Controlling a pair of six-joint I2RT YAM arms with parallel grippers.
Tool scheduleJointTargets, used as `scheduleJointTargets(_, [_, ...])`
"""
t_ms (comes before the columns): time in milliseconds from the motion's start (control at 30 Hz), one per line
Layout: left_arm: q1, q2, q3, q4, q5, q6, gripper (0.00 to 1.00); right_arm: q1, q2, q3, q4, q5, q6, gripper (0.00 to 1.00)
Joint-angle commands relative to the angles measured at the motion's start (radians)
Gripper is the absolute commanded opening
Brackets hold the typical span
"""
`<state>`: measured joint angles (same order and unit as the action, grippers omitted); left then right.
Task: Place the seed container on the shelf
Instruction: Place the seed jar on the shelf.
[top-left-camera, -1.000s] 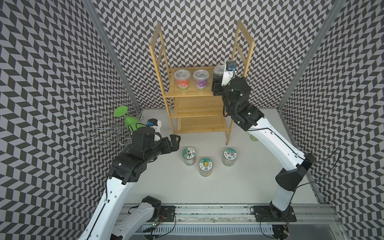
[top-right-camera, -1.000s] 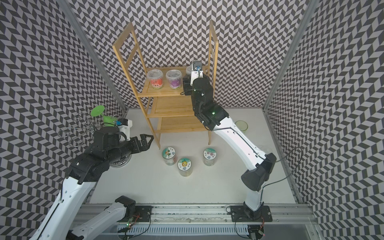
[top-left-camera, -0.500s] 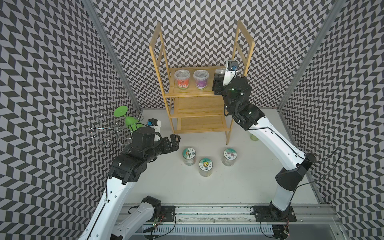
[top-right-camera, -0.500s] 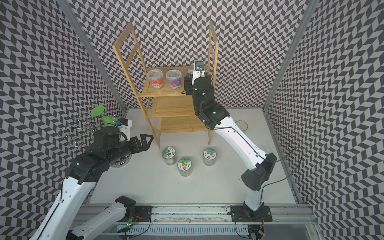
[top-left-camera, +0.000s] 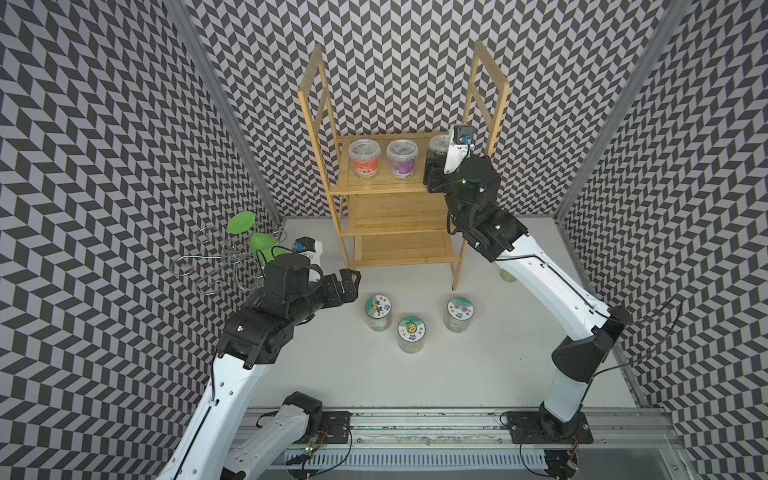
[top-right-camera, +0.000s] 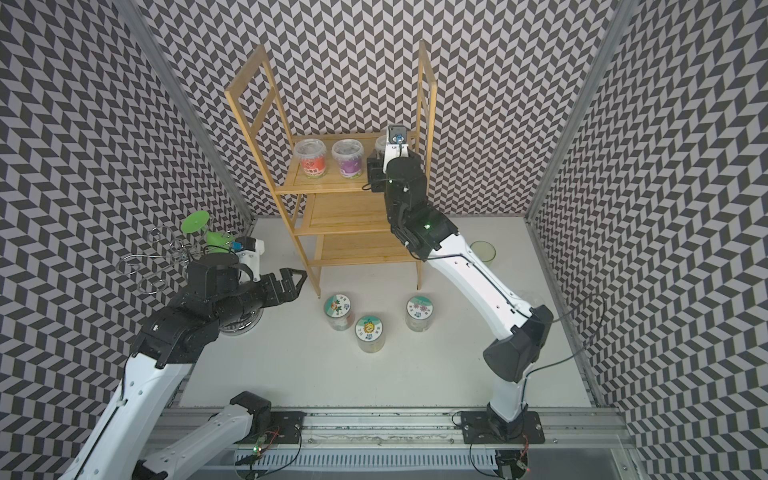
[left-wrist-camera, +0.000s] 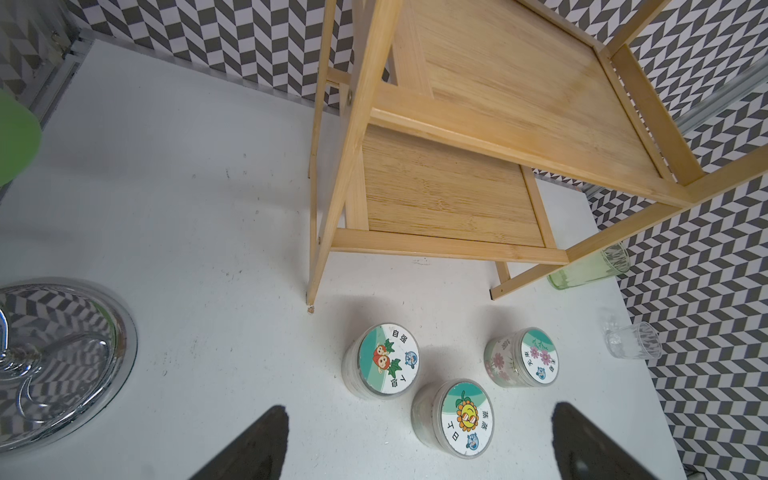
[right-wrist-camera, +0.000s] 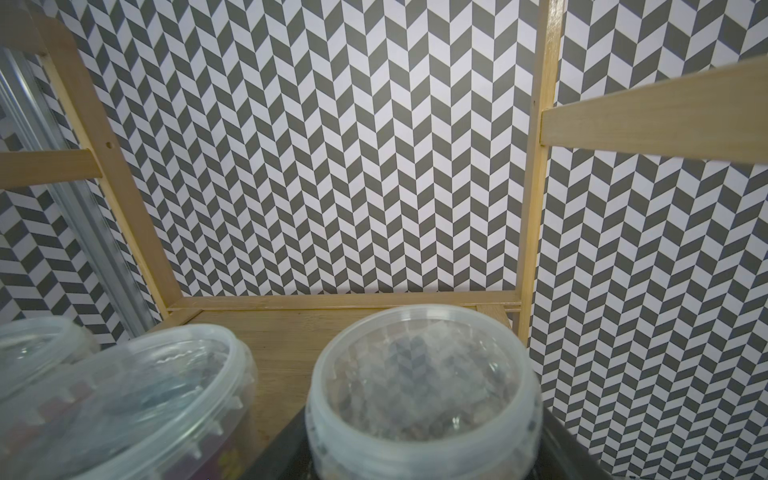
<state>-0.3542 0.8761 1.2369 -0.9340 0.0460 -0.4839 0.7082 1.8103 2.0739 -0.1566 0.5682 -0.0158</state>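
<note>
Right jaws flank seed container (right-wrist-camera: 424, 386), label hidden.

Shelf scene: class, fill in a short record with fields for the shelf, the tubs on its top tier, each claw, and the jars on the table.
shelf: bamboo shelf, three tiers, standing on the table
top tier: red-labelled tub, then purple-labelled tub, then seed container
right claw: right claw, a finger on each side of the seed container; grip cannot be told
left claw: left claw, open, holding nothing
jars: three lidded ones on the table in front of the shelf, including the sunflower-lid jar
</note>
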Motion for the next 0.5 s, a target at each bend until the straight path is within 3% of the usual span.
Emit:
scheduleJointTargets(0, [-0.006, -0.008, -0.01, 0.033, -0.006, 0.019, 1.0, -0.002, -0.036, -0.02, -0.011, -0.005, 0.023, 0.72])
scheduleJointTargets(467, [-0.009, -0.008, -0.007, 0.031, -0.01, 0.019, 1.0, -0.001, -0.054, -0.028, -0.05, -0.004, 0.04, 0.77])
